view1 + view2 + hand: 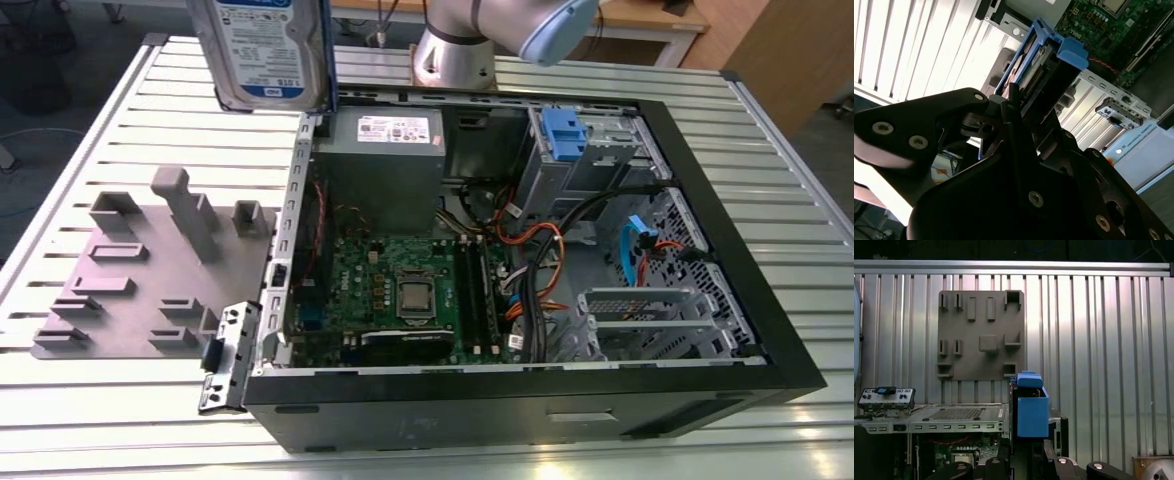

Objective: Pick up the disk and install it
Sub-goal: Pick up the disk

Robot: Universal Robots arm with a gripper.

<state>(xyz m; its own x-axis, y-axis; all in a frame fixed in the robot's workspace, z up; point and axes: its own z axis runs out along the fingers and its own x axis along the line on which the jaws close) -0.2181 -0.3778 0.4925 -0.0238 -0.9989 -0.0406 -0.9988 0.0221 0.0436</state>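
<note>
gripping the one disk (1044,60) along its upper edge, the hand (1014,107) has its jaws clamped on the drive's blue carrier, seen in both wrist views with the blue end tab (1032,412) showing beyond the hand. in the exterior view the disk (260,50) hangs upright in the air, its blue-and-white label facing the camera, over the far corner of the one open computer case (747,330) on the exterior view's left, clear of the desk (107,420). one arm (534,30) reaches in behind it. inside the case lie one grey power supply (387,130) just beside the raised disk, one green motherboard (400,290) nearer the camera, and one bare blue bracket (561,130) sitting in the drive bay towards the exterior view's right. well apart from the disk, one grey fixture plate (147,280) with raised blocks lies flat on the slatted metal desk beside the case, on the exterior view's left.
</note>
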